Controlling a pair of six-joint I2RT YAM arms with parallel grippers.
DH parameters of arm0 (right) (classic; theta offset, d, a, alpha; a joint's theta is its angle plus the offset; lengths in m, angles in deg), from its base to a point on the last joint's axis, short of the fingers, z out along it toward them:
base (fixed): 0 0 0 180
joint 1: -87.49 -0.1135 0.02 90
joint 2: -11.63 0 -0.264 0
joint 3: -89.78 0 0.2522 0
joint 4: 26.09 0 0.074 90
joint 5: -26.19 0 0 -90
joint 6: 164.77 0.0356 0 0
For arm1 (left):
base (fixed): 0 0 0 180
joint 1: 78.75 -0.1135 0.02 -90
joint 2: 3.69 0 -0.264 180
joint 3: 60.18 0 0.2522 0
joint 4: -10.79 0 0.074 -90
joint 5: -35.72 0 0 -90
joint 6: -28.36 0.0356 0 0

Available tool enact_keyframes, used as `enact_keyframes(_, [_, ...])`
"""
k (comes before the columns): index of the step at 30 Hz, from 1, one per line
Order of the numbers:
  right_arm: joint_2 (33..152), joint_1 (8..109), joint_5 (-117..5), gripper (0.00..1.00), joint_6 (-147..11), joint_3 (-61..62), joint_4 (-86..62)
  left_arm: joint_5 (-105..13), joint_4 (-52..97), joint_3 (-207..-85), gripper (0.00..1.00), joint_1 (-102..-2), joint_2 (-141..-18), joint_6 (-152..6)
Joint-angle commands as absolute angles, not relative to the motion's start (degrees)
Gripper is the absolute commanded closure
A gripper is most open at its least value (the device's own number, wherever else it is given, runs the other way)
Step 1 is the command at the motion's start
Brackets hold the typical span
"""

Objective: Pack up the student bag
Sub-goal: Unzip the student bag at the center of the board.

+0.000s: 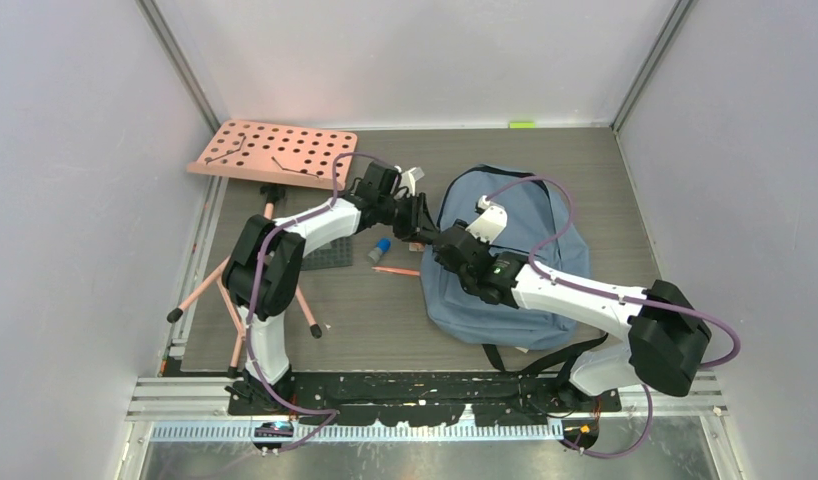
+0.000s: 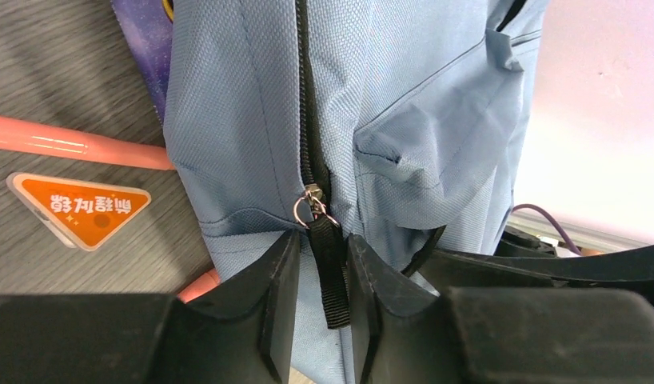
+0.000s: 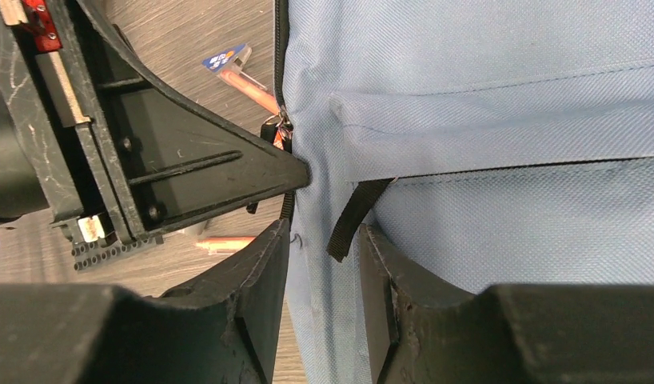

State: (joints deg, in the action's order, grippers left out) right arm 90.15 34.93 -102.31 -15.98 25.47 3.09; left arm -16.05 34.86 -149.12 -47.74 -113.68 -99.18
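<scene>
- The student bag (image 1: 540,230) lies flat on the grey table (image 1: 385,320), right of centre, with its black straps trailing toward the near edge.
- Both arms meet at the bag's left edge, the left arm reaching in from the left and the right arm stretched across the bag.
- The left gripper (image 2: 322,244) has its jaws narrow. They stand on either side of the black webbing pull tab (image 2: 332,280) that hangs from the zipper slider (image 2: 312,200). Whether the tab is actually pinched cannot be told.
- The right gripper (image 3: 324,232) sits on the bag's fabric just beside the left gripper. Its jaws are partly apart, with blue cloth and a short black webbing loop (image 3: 352,224) between them. They do not hold the cloth yet.
- An orange triangular tag (image 2: 80,210) with printed characters lies on the table beside the bag, near a pink stick (image 2: 76,146).
- A pink pencil (image 1: 395,270) and a small blue-capped item (image 1: 380,247) lie just left of the bag.
- A pink pegboard (image 1: 275,152) with thin pink legs lies tipped on its side at the far left.
</scene>
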Motion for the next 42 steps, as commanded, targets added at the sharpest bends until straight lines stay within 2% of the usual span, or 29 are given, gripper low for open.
enact_keyframes(1, [90.7, 34.2, -107.8, 0.57, -13.5, 26.2, 1.3, -12.1, 30.5, -149.3, 0.74, -47.5, -113.6, -100.7])
enact_keyframes(5, [91.1, 33.7, -110.6, 0.57, -12.8, 26.7, 2.3, -12.2, 30.2, -148.9, 0.83, -47.5, -113.3, -100.8])
enact_keyframes(18, [94.0, 33.7, -113.9, 0.59, -14.1, 24.8, 2.5, -11.8, 29.9, -148.7, 0.99, -47.5, -113.5, -100.7])
enact_keyframes(22, [94.2, 33.7, -114.3, 0.66, -14.9, 24.2, 2.7, -12.0, 30.2, -148.7, 1.0, -47.5, -113.6, -100.7])
enact_keyframes(28, [93.6, 33.7, -114.3, 0.93, -15.2, 24.1, 2.9, -12.8, 31.3, -148.7, 1.0, -47.8, -113.7, -100.5])
enact_keyframes(30, [93.0, 33.7, -114.2, 0.98, -15.4, 24.2, 3.1, -13.0, 31.7, -148.8, 1.0, -48.2, -113.7, -100.4])
enact_keyframes(38, [86.2, 33.7, -112.6, 0.99, -18.5, 24.5, 4.3, -16.0, 35.6, -149.5, 1.0, -49.0, -113.5, -97.8])
enact_keyframes(42, [83.3, 35.2, -107.1, 1.0, -20.5, 24.2, 5.3, -17.1, 37.2, -150.0, 1.0, -49.1, -113.3, -96.8])
